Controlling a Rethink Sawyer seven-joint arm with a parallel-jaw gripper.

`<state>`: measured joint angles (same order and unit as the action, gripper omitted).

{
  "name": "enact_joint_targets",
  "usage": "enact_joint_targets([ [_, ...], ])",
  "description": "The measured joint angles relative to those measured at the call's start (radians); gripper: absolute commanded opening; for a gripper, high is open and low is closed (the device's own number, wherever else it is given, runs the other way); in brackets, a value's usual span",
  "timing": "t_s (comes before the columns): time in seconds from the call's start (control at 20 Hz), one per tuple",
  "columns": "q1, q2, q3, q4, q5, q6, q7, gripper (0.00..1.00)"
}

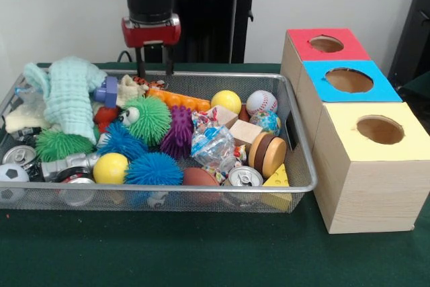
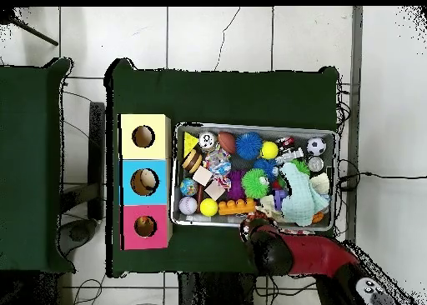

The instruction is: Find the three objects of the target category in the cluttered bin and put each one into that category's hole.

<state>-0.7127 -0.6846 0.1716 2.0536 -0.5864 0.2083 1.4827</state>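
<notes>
On the green desk point(image 1: 201, 247), the wire-mesh bin point(image 1: 306, 183) holds a heap of clutter: a pale green cloth point(image 1: 70, 95) at its left end, spiky rubber balls in green point(image 1: 149, 117), blue point(image 1: 153, 168) and purple point(image 1: 180, 131), a yellow ball point(image 1: 227, 101) and a baseball point(image 1: 261, 102) further right. No yellow duck can be made out in the heap. The tool point(image 1: 154, 65) hangs over the bin's far rim, left of centre, its two dark fingers point(image 1: 141, 64) spread apart with nothing between them. To the right stand three wooden boxes; the red-topped box point(image 1: 295, 48) is farthest back, and its round hole point(image 1: 326, 44) lies well apart from the tool.
</notes>
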Motion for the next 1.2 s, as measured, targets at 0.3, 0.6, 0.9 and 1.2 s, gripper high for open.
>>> enact_joint_targets([
  [0.3,-0.038,-0.102,0.014,0.030,0.000,0.059,0.000,1.00],
  [0.6,-0.035,-0.149,0.022,0.031,-0.001,0.068,0.000,1.00],
  [0.9,-0.002,-0.156,0.022,0.031,-0.001,0.068,0.000,1.00],
  [1.2,0.044,-0.151,0.022,0.030,-0.001,0.068,0.000,1.00],
])
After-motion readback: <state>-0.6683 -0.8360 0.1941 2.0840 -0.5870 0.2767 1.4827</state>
